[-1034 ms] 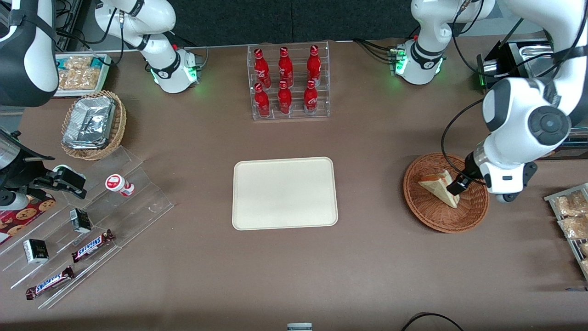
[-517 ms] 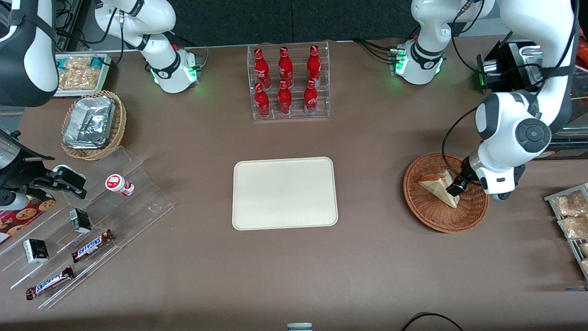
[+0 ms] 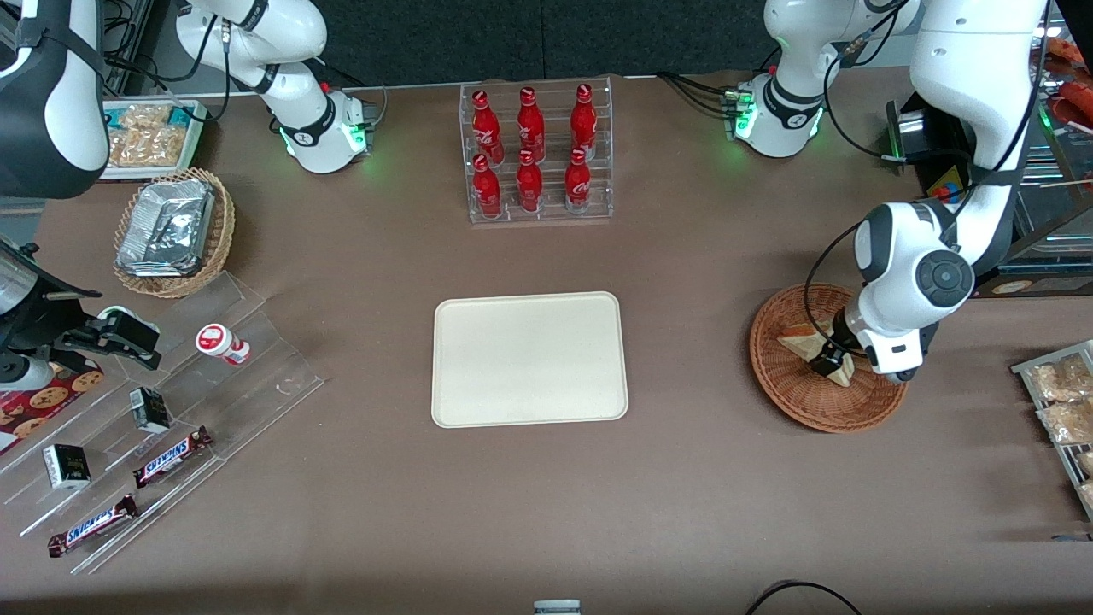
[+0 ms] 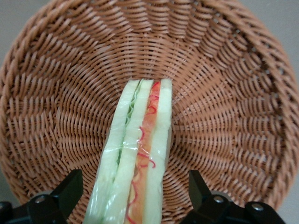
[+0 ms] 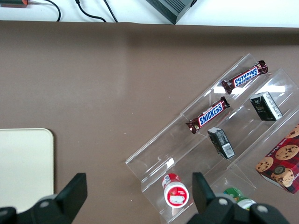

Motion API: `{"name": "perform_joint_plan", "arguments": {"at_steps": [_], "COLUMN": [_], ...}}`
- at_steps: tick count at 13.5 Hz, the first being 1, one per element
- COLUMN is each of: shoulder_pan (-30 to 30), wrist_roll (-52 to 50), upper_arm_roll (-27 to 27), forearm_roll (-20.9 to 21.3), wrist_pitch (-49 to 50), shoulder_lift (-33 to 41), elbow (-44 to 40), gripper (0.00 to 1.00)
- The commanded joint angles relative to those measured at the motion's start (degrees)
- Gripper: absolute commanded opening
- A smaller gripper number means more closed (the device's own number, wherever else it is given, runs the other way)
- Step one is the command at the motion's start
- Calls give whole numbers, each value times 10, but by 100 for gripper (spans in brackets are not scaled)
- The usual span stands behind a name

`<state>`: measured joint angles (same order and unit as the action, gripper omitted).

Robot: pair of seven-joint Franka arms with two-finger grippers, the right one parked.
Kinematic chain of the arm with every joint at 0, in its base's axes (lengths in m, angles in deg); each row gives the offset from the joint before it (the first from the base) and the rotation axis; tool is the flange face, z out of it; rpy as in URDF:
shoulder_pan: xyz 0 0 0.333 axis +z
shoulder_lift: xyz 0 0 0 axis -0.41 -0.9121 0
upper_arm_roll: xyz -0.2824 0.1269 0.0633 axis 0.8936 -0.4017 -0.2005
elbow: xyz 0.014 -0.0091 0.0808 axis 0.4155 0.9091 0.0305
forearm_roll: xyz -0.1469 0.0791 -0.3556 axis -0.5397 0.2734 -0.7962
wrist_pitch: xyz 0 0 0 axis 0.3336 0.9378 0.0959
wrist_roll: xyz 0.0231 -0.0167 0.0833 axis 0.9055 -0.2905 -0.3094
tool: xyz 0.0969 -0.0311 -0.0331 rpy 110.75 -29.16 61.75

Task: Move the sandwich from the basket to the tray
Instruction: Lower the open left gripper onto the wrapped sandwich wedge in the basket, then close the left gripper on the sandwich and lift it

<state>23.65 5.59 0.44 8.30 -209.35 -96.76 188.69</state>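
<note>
The sandwich (image 3: 797,344) is a clear-wrapped wedge lying in the round reddish-brown basket (image 3: 773,376) toward the working arm's end of the table. My left gripper (image 3: 830,363) is down in the basket, open, with one finger on each side of the sandwich (image 4: 140,154). In the left wrist view the gripper (image 4: 133,186) straddles the wedge; its fingertips (image 4: 72,184) stand apart from the wrap, with basket weave (image 4: 224,93) showing in the gaps. The cream tray (image 3: 529,359) lies flat at the table's middle, bare.
A clear rack of red bottles (image 3: 538,154) stands farther from the camera than the tray. A tan basket of foil packs (image 3: 171,231) and a stepped acrylic rack with candy bars (image 3: 171,410) lie toward the parked arm's end. A snack tray (image 3: 1063,401) sits beside the basket.
My left gripper has come lower into the basket and shifted slightly toward the tray, so it now straddles the sandwich's thick end. The sandwich has not moved.
</note>
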Motion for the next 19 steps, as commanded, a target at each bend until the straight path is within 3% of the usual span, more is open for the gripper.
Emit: {"name": "perform_joint_plan", "arguments": {"at_steps": [1, 2, 3, 4, 5, 6, 10, 15, 16, 19], "shoulder_pan": [-3, -4, -5, -6, -6, -7, -8, -12, -17, -78], "wrist_roll": [-12, -12, -12, -12, -11, -8, 43, 46, 44, 44], "upper_arm_roll": [2, 2, 2, 2, 3, 3, 9, 93, 111, 125], "forearm_roll": [0, 0, 0, 0, 0, 1, 1, -22, -42, -49], "wrist_pitch": [-13, -13, -14, -13, -12, -9, 57, 296, 313, 309], "shoulder_lift": [-3, -4, -5, -6, -5, -3, 22, 5, -5, -7], "elbow": [8, 8, 8, 8, 8, 7, -46, -303, -337, -355], "gripper": [99, 84, 46, 20, 7, 0, 0, 0, 0, 0]}}
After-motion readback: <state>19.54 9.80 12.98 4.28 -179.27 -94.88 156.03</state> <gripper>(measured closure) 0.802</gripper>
